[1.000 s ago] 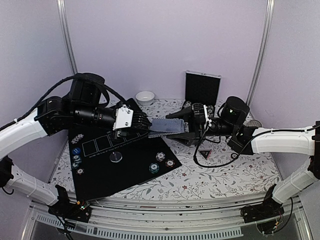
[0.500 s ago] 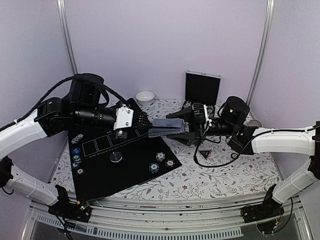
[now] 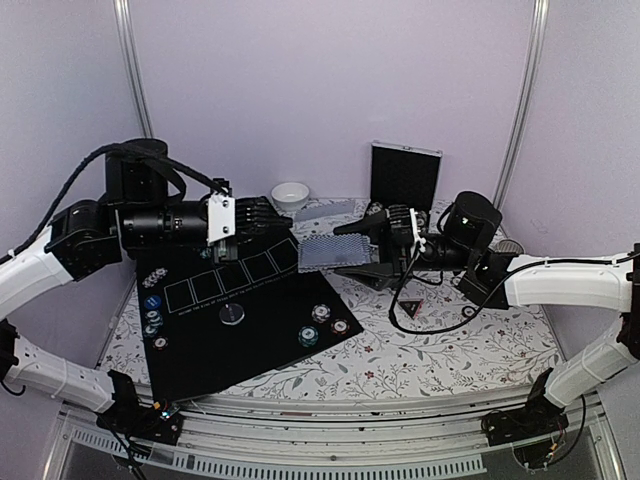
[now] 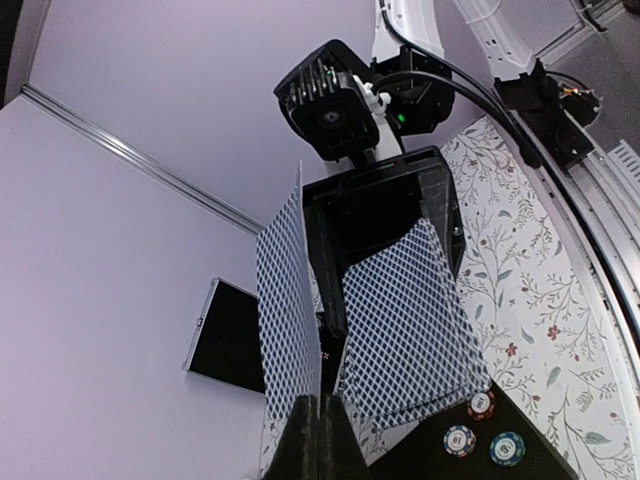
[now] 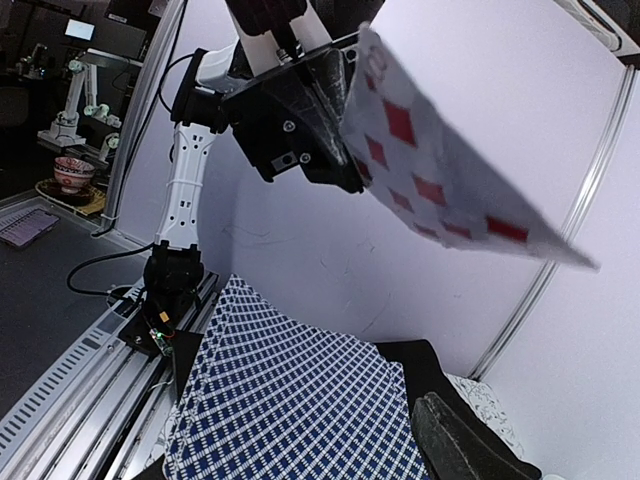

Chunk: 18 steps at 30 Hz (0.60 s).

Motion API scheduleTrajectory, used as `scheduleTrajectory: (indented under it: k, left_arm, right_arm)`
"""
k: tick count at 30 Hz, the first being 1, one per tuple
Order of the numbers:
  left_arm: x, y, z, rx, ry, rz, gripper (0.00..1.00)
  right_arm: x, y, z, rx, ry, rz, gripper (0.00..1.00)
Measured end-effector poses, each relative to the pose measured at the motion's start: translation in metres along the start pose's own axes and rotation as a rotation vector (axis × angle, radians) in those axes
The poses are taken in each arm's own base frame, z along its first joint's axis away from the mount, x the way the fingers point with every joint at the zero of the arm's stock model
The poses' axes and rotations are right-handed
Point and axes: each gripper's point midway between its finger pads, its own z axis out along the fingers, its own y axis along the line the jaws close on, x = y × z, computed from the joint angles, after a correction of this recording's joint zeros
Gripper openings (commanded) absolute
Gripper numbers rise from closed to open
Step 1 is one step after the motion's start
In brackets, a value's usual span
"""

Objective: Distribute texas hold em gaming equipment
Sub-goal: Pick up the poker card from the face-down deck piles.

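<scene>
Pulling back toward its own side, the left gripper (image 3: 286, 214) has left the deck and now hangs over the far corner of the black mat (image 3: 250, 350) — 1 second ago it was reaching in against the cards. Its jaws are pressed together on 1 playing card (image 3: 326, 209), which sticks out flat beyond the fingertips. The right wrist view shows the card's face, with red diamonds. The right gripper (image 3: 352, 240) has not moved. It clamps the rest of the deck (image 3: 325, 252), blue-grey backs up, in the air just beyond the mat's far right edge and clear of the drawn card.

The silver-edged black case (image 3: 405, 176) stands upright at the back; what it holds cannot be told. The small white bowl (image 3: 290, 194) sits left of it, its inside not readable.

On the mat lie poker chips (image 3: 152, 315) — 1 group at the left edge, another near the right corner — with the round grey button (image 3: 232, 314) between them. The black-red triangular marker (image 3: 411, 308) lies on the floral table cover (image 3: 470, 350), right of the mat.
</scene>
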Motion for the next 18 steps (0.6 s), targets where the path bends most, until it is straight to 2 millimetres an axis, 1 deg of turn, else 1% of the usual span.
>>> scheduleTrajectory:
  k: [4,7,10,12,15,18]
  left_arm:
    - [-0.004,0.01,-0.007,-0.05,0.004,0.009,0.0]
    - [0.005,0.017,-0.007,-0.098,0.063,0.009,0.0]
    - [0.031,0.032,-0.008,-0.196,0.212,0.001,0.0]
    - [0.055,0.04,-0.007,-0.254,0.334,-0.022,0.0]
    - [0.089,0.041,-0.006,-0.296,0.481,-0.086,0.0]
    - [0.116,0.045,-0.017,-0.345,0.58,-0.165,0.0]
  right_arm:
    - [0.0,0.0,0.0,0.003,0.001,0.0,0.59]
    - [0.0,-0.001,0.0,0.006,0.001,-0.001,0.59]
    - [-0.002,-0.003,-0.002,0.012,0.001,-0.005,0.59]
    - [-0.006,-0.004,-0.004,0.019,-0.004,-0.014,0.59]
    - [-0.014,-0.005,-0.006,0.025,-0.016,-0.029,0.59]
    - [-0.02,-0.006,-0.008,0.029,-0.024,-0.041,0.59]
